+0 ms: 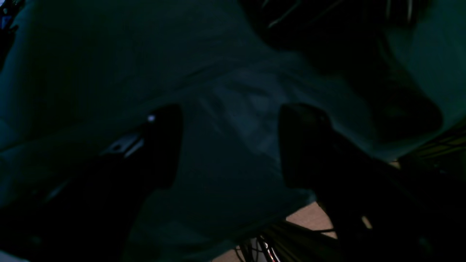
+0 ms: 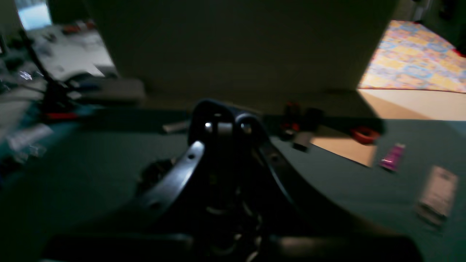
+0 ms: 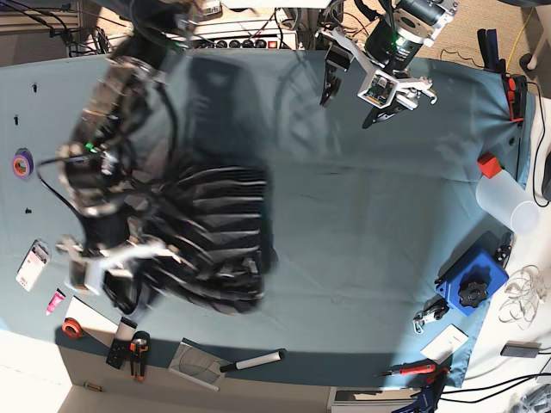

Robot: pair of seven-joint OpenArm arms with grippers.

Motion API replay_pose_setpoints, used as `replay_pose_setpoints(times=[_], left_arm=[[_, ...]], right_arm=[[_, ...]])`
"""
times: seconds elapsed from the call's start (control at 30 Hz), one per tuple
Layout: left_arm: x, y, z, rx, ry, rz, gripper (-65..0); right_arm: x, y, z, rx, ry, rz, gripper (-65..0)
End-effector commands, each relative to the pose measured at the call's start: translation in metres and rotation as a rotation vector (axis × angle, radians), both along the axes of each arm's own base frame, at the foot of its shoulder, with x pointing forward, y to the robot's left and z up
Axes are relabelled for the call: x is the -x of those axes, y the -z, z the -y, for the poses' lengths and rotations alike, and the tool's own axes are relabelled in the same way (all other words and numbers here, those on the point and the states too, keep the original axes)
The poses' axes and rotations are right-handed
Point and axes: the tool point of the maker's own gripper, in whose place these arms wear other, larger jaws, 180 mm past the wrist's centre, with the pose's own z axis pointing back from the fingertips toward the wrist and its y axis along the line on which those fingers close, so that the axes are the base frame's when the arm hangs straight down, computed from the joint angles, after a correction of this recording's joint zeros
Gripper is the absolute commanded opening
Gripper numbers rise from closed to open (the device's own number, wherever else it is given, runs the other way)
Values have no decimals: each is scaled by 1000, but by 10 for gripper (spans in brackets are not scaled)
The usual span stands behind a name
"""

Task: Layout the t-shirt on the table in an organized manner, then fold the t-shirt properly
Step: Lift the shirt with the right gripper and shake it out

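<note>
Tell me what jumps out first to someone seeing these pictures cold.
The dark striped t-shirt hangs bunched and motion-blurred at the base view's left, gathered at the shut right gripper, which appears to hold it. The left gripper hovers part open and empty over the teal table at the top.

Both wrist views are badly underexposed and soft. The base view is evenly lit, yet the right arm (image 3: 108,185) and t-shirt (image 3: 215,237) are smeared by motion blur. A sunlit patch is seen at the tabletop (image 3: 362,215) near edge.
</note>
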Motion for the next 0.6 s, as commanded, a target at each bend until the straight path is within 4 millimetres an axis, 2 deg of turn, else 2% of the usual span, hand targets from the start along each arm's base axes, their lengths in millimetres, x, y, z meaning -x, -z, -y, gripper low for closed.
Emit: replay_pose_setpoints(times=[0.0,0.1,0.17,0.33,0.47,0.57], left_arm=[[-3,-11,1,24,-5,37,-236],[-2,-11,1,23,-5,37,-236],[-2,-11,1,23,-5,37,-236],[-2,-11,1,23,-5,37,-236],[-4,-10,-2,0,-16,42,-236],[-12,-3,-30,-126,-134,51,-236]], right_arm=[[1,-16,1,22,-6,57,-650],[4,-8,12,84,27,26,-650],[4,-9,16,104,37,31,-650],[4,-15,8,70,-3,63,-650],[5,-15,-29,79,-182,72,-650],[7,-10,-64,111,-304,62,-650]])
